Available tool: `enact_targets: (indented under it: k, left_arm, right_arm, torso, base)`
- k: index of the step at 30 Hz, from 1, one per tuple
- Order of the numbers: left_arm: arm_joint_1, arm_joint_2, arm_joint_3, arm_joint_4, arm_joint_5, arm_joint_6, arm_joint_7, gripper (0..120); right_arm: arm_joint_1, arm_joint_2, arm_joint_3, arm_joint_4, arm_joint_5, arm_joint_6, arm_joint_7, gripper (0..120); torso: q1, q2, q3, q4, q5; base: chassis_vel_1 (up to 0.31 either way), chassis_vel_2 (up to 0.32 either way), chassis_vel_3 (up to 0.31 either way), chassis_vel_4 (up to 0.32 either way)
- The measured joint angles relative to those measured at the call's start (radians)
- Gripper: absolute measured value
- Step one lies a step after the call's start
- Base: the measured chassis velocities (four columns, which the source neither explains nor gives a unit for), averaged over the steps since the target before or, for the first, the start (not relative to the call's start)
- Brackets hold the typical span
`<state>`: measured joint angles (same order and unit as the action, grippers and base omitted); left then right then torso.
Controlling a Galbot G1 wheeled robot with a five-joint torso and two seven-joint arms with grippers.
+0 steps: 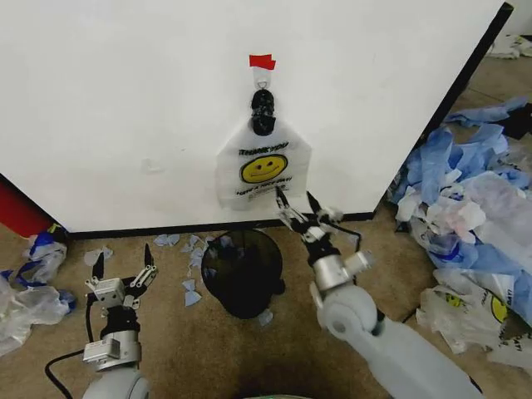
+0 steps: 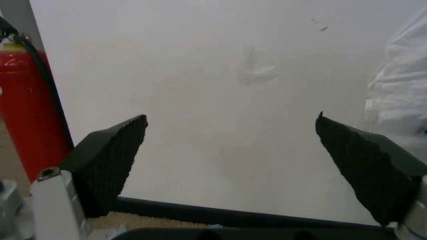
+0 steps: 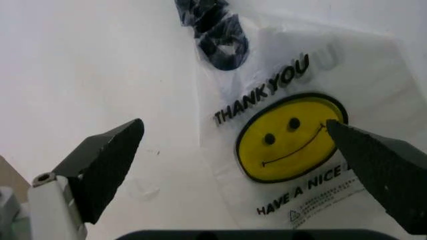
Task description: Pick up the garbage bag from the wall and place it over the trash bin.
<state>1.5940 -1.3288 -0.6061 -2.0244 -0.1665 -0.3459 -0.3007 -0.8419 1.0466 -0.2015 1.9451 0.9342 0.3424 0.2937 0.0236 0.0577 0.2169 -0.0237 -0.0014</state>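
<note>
The garbage bag (image 1: 263,168), white with a yellow smiley face and "THANK YOU" print, hangs flat on the wall (image 1: 150,100) from a hook under a strip of red tape (image 1: 262,61); its handles are bunched in a dark knot. In the right wrist view the garbage bag (image 3: 293,145) is close ahead. My right gripper (image 1: 297,202) is open, raised just below the bag's lower right corner, not touching it. The black wire-mesh trash bin (image 1: 242,270) stands on the floor below the bag. My left gripper (image 1: 123,264) is open, low at the left, facing the wall (image 2: 220,100).
A red cylinder (image 2: 27,105) stands against the wall's left end. Heaps of blue and white plastic bags (image 1: 474,208) cover the floor at the right, and more bags (image 1: 29,291) lie at the left. Paper scraps (image 1: 187,249) litter the carpet around the bin.
</note>
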Motion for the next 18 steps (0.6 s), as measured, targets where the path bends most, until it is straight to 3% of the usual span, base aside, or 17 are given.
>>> enact_targets:
  k: [7, 18]
  left_arm:
    - [0.012, -0.015, -0.013, -0.006, 0.004, -0.01, -0.001, 99]
    - [0.026, -0.029, -0.027, -0.012, 0.009, -0.021, -0.006, 99]
  right_arm:
    - [0.032, 0.016, -0.013, -0.027, 0.021, 0.001, -0.004, 100]
    - [0.325, 0.191, -0.082, -0.285, 0.159, -0.002, -0.032, 100]
  torso:
    - [0.0, 0.0, 0.0, -0.0006, 0.0]
    - [0.0, 0.0, 0.0, 0.0004, -0.0003]
  base:
    - [0.0, 0.0, 0.0, 0.0]
    - [0.0, 0.0, 0.0, 0.0]
